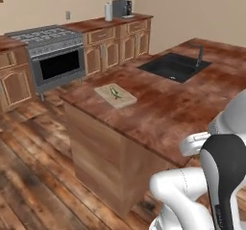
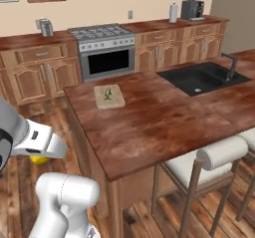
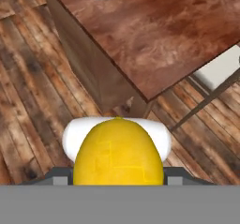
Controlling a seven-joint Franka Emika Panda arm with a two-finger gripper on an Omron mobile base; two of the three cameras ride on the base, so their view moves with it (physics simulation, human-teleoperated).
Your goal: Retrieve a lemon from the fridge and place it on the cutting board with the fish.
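Nearest the hand camera, a bright yellow lemon (image 3: 118,153) sits clamped in the gripper (image 3: 118,174), its jaws set partway apart around the fruit, above a plank floor (image 3: 42,87). From the right base camera a sliver of the same lemon (image 2: 38,159) peeks out beneath the white arm, low beside the near corner of the island. Beyond it spreads the reddish-brown worktop (image 2: 159,117), with white-cushioned stools (image 2: 199,165) tucked under its near edge. Farther along, near the worktop's far left corner, the light tan cutting board (image 2: 109,96) lies flat with the slender greenish fish (image 2: 107,93) resting on it, well apart from the lemon. A black sink (image 2: 201,77) is set into the worktop to the right. Against the back wall stands a steel range (image 2: 105,50) flanked by wooden cabinets (image 2: 37,70).
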